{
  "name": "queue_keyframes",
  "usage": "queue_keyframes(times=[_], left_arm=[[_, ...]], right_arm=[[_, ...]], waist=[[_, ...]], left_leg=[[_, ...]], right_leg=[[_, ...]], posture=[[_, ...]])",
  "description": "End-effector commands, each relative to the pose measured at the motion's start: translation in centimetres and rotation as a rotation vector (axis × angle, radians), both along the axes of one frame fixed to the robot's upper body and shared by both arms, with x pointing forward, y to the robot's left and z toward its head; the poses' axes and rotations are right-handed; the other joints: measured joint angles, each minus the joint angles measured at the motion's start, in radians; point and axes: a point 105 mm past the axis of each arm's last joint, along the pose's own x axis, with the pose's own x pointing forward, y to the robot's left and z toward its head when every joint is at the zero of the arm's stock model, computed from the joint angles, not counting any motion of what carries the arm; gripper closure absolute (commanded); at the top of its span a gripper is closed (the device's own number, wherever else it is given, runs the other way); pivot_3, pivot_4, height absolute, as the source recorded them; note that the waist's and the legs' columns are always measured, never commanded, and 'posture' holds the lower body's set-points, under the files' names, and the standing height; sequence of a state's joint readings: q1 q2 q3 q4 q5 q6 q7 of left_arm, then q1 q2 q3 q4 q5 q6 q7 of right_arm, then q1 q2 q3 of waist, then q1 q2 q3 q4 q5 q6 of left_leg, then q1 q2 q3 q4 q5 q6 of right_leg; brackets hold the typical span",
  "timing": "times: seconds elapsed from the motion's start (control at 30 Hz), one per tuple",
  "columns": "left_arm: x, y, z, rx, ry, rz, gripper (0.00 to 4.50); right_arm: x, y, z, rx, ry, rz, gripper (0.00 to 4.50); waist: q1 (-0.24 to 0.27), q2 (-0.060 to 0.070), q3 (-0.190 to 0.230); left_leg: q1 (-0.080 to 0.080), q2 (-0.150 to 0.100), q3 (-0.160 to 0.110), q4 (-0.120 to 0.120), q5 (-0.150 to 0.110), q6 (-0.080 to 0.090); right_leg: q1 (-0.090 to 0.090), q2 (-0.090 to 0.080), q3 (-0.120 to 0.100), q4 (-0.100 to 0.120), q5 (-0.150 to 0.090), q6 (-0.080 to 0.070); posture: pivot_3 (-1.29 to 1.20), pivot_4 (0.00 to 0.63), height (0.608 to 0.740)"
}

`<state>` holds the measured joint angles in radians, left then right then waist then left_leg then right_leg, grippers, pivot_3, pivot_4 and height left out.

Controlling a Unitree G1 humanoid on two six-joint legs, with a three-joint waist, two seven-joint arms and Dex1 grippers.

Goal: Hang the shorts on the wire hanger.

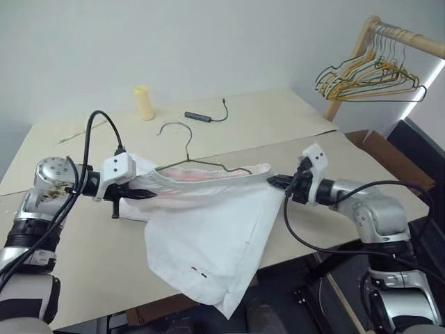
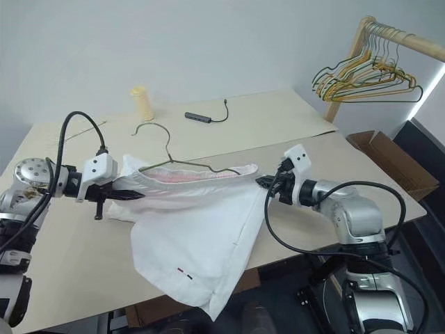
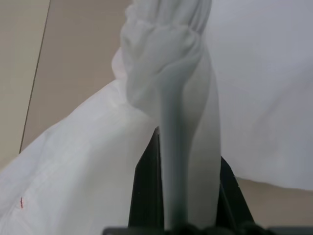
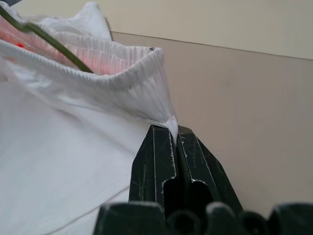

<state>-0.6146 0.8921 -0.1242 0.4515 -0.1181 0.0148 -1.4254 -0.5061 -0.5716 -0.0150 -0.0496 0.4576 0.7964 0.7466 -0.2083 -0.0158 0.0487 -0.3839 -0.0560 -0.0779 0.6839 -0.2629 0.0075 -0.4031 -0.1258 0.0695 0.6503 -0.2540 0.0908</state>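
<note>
shorts (image 1: 208, 229) mid-frame, waistband stretched between left gripper (image 1: 142, 194) and right gripper (image 1: 278, 183), both clamped on cloth. wire hanger (image 1: 201, 164) inside waistband. risk: thin pinch slipping, hanger dropping out.

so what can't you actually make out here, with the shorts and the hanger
- Wire hanger: its lower frame sits inside the shorts' waistband in both eye views, so whether the bar is fully threaded stays hidden by the cloth.
- Left gripper: in the left wrist view, bunched waistband cloth covers the gap between its fingers.
- Marks near the hem: too small to read.
- Right gripper: shut on a corner of the waistband; the cloth pinched inside is hidden.
</note>
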Motion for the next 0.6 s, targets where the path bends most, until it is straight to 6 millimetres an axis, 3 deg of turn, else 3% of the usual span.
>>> queue_keyframes(times=[0.03, 0.2, 0.37, 0.6], left_arm=[[0.0, 2.2, 0.0, 0.078, 0.001, 0.062, 4.5], [0.0, 1.4, -0.9, 0.099, 0.033, 0.025, 4.5], [1.3, -0.3, -0.5, 0.045, 0.001, 0.022, 4.5], [2.6, -1.9, 1.2, -0.076, -0.014, 0.037, 4.5]], right_arm=[[0.4, -1.9, 3.6, -0.02, -0.138, -0.04, 4.47], [-0.3, 0.3, 5.6, -0.028, -0.212, 0.048, 4.47], [-1.3, 2.6, 7.0, -0.044, -0.266, 0.134, 4.47], [-2.4, 4.2, 4.3, -0.283, -0.315, 0.192, 4.47]], waist=[[0.0, 0.0, 0.0], [-0.003, 0.0, 0.0], [0.003, 0.0, 0.0], [-0.001, -0.001, -0.001]], left_leg=[[0.0, 0.0, 0.0, 0.0, 0.0, 0.0], [0.0, 0.0, 0.0, 0.0, 0.0, 0.0], [0.0, 0.0, 0.0, 0.0, 0.0, 0.0], [-0.002, -0.001, 0.0, 0.0, 0.0, 0.0]], right_leg=[[0.0, 0.0, 0.0, 0.0, 0.0, 0.0], [0.0, 0.0, 0.0, 0.0, 0.0, 0.0], [0.0, 0.0, 0.0, 0.0, 0.0, 0.0], [-0.001, 0.0, -0.001, -0.001, 0.0, 0.0]], posture=[[-0.16, 0.013, 0.74], [-0.17, 0.015, 0.74], [-0.17, 0.014, 0.74], [-0.18, 0.013, 0.74]])
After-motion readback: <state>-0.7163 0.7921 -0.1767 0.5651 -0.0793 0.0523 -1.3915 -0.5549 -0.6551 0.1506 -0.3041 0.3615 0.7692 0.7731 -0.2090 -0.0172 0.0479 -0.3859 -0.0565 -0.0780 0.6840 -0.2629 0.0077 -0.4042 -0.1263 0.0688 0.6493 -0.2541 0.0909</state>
